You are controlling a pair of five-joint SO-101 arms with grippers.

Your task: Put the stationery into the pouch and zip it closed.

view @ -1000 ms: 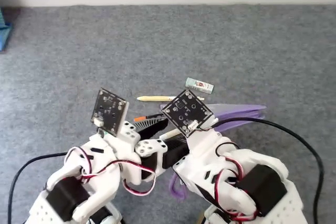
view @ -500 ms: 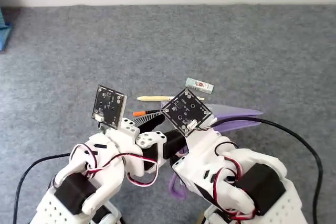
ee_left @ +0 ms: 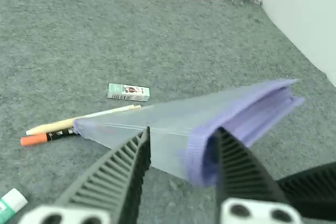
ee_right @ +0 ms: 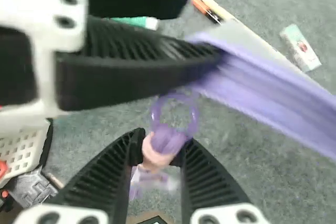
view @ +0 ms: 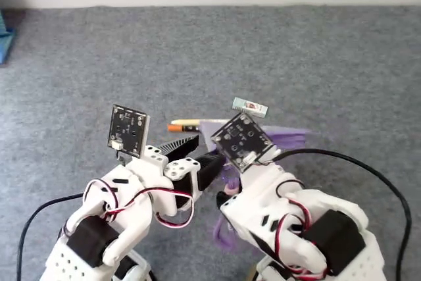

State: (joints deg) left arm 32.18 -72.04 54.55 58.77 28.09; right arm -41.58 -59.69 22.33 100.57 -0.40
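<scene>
the right claw (ee_right: pixel 160 139) is nearly pressed together, pinching the pale pink charm (ee_right: pixel 157 153) on the pouch's zip pull between its ribbed black fingers. a thin purple ring (ee_right: pixel 174 113) stands just above the charm and joins it to the pouch (ee_right: pixel 262 93).

the left claw (ee_left: pixel 182 132) is spread, its two ridged black fingers standing on either side of the pouch's thick purple zip edge. whether either finger presses on the pouch cannot be told. in the right wrist view one long finger of the left claw lies across the near end of the pouch.

the pouch is a flat, soft sleeve with a pale translucent face and a solid lilac band along the zip. it is tilted, one corner up, near the middle of the bench (view: pixel 329 51), between the two arms. the bench has a grey, felt-like, nubby surface.

the stationery lies outside the pouch. a cream pencil (ee_left: pixel 79 119) and a slim pen with an orange end (ee_left: pixel 47 137) lie side by side on the bench, their far ends behind the pouch's corner. a small rectangular eraser (ee_left: pixel 128 92) in a printed wrapper lies near them. a green-and-white tube (ee_left: pixel 10 203) lies apart from these, nearer the left arm.
</scene>
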